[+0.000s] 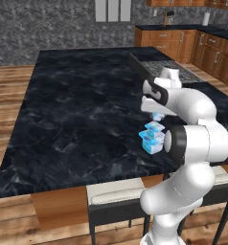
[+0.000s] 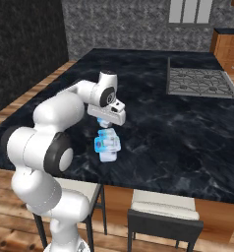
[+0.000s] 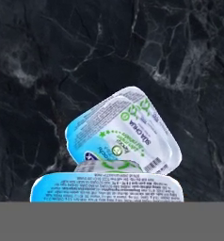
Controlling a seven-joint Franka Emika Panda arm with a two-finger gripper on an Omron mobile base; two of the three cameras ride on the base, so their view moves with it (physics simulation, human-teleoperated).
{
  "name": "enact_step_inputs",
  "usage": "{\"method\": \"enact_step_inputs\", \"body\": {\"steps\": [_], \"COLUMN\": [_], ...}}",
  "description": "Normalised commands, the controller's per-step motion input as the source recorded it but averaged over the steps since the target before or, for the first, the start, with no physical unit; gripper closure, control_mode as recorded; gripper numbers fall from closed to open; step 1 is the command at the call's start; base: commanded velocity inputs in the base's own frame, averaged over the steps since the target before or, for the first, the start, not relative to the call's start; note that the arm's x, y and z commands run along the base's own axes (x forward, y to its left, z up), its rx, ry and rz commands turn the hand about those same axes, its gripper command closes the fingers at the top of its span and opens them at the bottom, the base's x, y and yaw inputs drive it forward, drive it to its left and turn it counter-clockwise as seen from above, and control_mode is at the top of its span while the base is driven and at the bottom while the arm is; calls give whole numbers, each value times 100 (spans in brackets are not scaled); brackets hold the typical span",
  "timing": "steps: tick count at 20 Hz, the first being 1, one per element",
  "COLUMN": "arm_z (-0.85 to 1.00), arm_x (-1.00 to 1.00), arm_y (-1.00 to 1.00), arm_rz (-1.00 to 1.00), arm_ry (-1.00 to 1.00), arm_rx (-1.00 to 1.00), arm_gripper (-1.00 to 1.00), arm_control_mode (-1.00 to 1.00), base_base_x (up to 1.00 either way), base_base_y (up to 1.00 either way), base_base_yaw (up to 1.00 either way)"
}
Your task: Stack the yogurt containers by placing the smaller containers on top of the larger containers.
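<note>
My gripper (image 1: 157,116) hangs over the near right part of the black counter, shut on a small blue-lidded yogurt cup (image 2: 107,123). The hand view has that cup's lid (image 3: 107,186) close up at the bottom, hiding the fingertips. Directly under it stands a stack (image 1: 153,137). Its base is another yogurt cup (image 2: 109,155), and a tilted blue-and-white cup (image 3: 128,136) lies on top. The held cup hovers just above the stack. I cannot tell whether they touch.
The black marble island counter (image 1: 77,115) stretches wide to the left and far side. A cooktop (image 2: 200,81) is set into its far right. Two stools (image 2: 163,211) stand under the near edge. Wooden cabinets (image 1: 183,43) line the back wall.
</note>
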Motion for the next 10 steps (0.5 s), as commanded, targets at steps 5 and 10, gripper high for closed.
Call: {"method": "enact_step_inputs", "body": {"steps": [5,10], "arm_z": [-16,-14], "arm_x": [0,4], "arm_y": [0,0], "arm_rz": [0,0], "arm_ry": [0,0], "arm_rx": [0,0], "arm_gripper": [100,100], "arm_control_mode": [-100,-100], "base_base_x": [0,0], "base_base_y": [0,0], "base_base_yaw": [0,0]}}
